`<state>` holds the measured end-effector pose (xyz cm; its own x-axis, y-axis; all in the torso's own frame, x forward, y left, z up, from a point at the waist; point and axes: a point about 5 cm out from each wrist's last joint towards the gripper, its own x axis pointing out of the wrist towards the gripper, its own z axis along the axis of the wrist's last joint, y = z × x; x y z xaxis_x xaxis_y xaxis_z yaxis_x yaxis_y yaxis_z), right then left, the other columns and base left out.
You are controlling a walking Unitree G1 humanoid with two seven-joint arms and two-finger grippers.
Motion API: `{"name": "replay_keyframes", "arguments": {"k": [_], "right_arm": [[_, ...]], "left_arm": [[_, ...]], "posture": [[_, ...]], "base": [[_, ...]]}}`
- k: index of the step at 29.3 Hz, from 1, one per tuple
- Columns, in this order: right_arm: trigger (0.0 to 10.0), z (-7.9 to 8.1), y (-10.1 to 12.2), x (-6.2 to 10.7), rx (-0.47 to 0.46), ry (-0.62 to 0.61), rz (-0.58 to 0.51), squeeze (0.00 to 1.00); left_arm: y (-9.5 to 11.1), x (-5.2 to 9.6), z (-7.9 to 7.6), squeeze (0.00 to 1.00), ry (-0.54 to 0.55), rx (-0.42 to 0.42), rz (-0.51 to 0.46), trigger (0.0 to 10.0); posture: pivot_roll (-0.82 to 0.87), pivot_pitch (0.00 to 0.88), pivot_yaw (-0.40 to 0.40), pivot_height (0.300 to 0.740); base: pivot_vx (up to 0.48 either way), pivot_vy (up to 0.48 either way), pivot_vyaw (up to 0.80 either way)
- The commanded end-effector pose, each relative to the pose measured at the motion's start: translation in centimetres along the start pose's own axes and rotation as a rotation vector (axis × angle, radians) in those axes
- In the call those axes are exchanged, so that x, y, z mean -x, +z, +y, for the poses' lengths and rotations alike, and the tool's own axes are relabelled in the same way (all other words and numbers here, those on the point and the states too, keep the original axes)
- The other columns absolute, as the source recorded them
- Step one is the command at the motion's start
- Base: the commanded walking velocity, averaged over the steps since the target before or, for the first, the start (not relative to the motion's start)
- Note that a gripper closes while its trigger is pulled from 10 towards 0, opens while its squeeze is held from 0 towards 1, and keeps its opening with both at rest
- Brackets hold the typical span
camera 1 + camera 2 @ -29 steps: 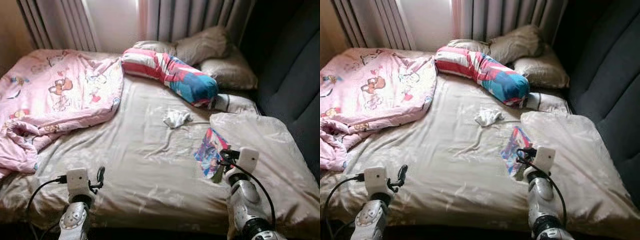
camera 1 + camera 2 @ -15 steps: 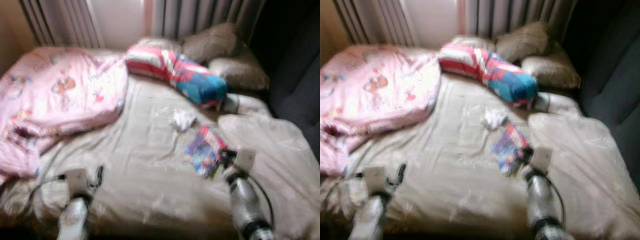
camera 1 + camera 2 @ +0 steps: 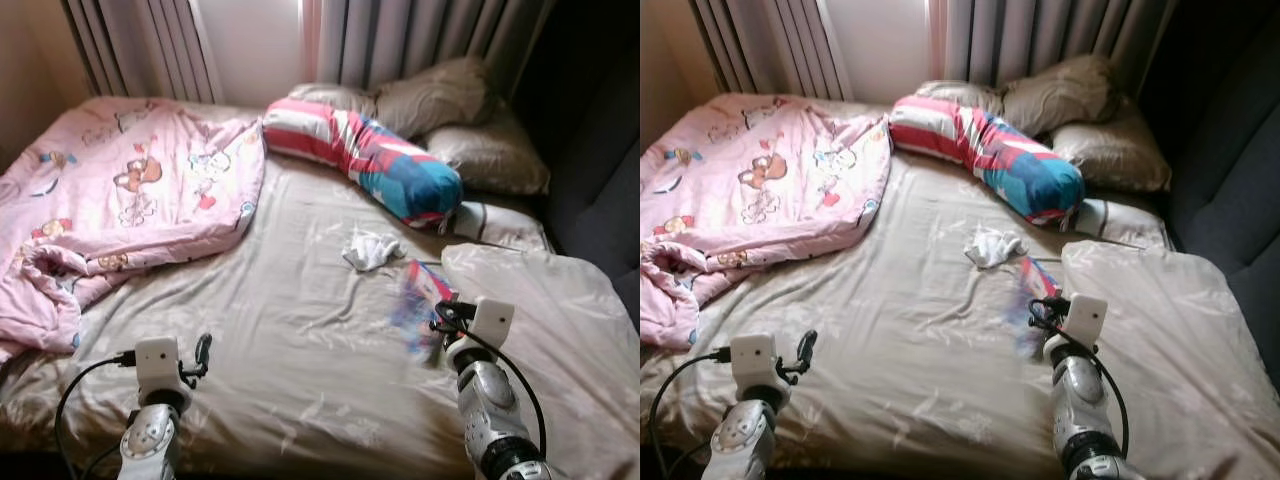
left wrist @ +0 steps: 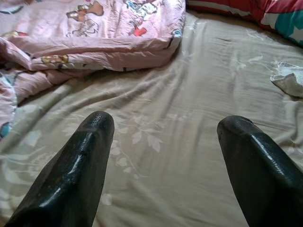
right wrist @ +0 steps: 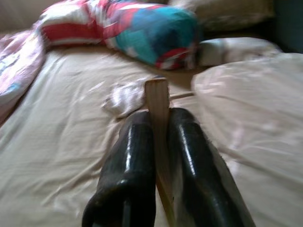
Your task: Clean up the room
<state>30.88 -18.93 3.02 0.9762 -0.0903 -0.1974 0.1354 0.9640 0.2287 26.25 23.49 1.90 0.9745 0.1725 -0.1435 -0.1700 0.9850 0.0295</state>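
Over on the left the pink quilt (image 3: 120,210) lies heaped and rumpled across its side of the bed (image 3: 290,350), just as it did a second ago, so nothing there has been tidied yet. Near the foot of the bed the left gripper (image 4: 165,165) hangs low over the beige sheet with its two black fingers spread wide apart and nothing between them; it has shifted a little and is still moving. Further along, the striped bolster (image 3: 365,160) rests against the brown pillows (image 3: 450,110) at the head, and a small white crumpled cloth (image 3: 368,250) sits alone in the middle of the sheet, untouched. The change is on the right: the colourful booklet (image 3: 422,305), which a second ago was already held in the right gripper off the sheet, now stands on edge and smears with motion, lifted off the bedding. The right gripper (image 5: 158,161) has its fingers pressed together on it, and its wrist camera shows the thin pale edge of the booklet squeezed between the two black pads. The whole scene has also slid a little in the head views, which I take as the robot turning or leaning rather than anything on the bed moving. To my eye the pick-up has succeeded, so one loose item is off the bed; it needs carrying somewhere proper, and the white cloth and the quilt remain to be dealt with.
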Motion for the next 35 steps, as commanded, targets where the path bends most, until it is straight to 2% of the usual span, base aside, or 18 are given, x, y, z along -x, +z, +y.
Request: {"name": "replay_keyframes", "arguments": {"k": [1, 9, 18, 26, 35], "right_arm": [[10.0, 0.1, 1.0, -0.4, -0.007, 0.006, -0.046, 0.0], [10.0, -0.1, 1.2, -0.5, 0.009, -0.021, -0.048, 0.0], [10.0, 0.2, 1.0, -0.5, 0.01, -0.014, -0.037, 0.0], [10.0, 0.9, 1.4, -0.7, -0.05, -0.008, -0.067, 0.0], [10.0, -0.1, 2.3, -1.7, -0.337, -0.044, -0.043, 0.0]], "left_arm": [[-0.1, 0.1, 0.2, 0.0, 0.002, -0.002, 0.01, 10.0], [-0.2, 0.1, 0.1, 0.0, 0.001, -0.002, 0.011, 10.0], [-0.2, 0.1, 0.2, 0.0, -0.005, -0.007, 0.014, 10.0], [-0.1, 0.1, 0.4, 0.0, -0.01, -0.018, 0.013, 10.0], [0.0, 0.3, 1.1, 0.0, -0.02, -0.042, 0.014, 10.0]], "posture": [[0.11, 0.041, -0.067, 0.699], [0.11, 0.04, -0.065, 0.699], [0.11, 0.035, -0.055, 0.654], [0.12, 0.031, -0.044, 0.645], [0.12, 0.055, -0.011, 0.645]], "base": [[0.0, 0.0, 0.0], [0.0, 0.0, 0.0], [0.0, 0.0, 0.0], [0.0, 0.0, 0.0], [0.0, 0.0, 0.0]]}}
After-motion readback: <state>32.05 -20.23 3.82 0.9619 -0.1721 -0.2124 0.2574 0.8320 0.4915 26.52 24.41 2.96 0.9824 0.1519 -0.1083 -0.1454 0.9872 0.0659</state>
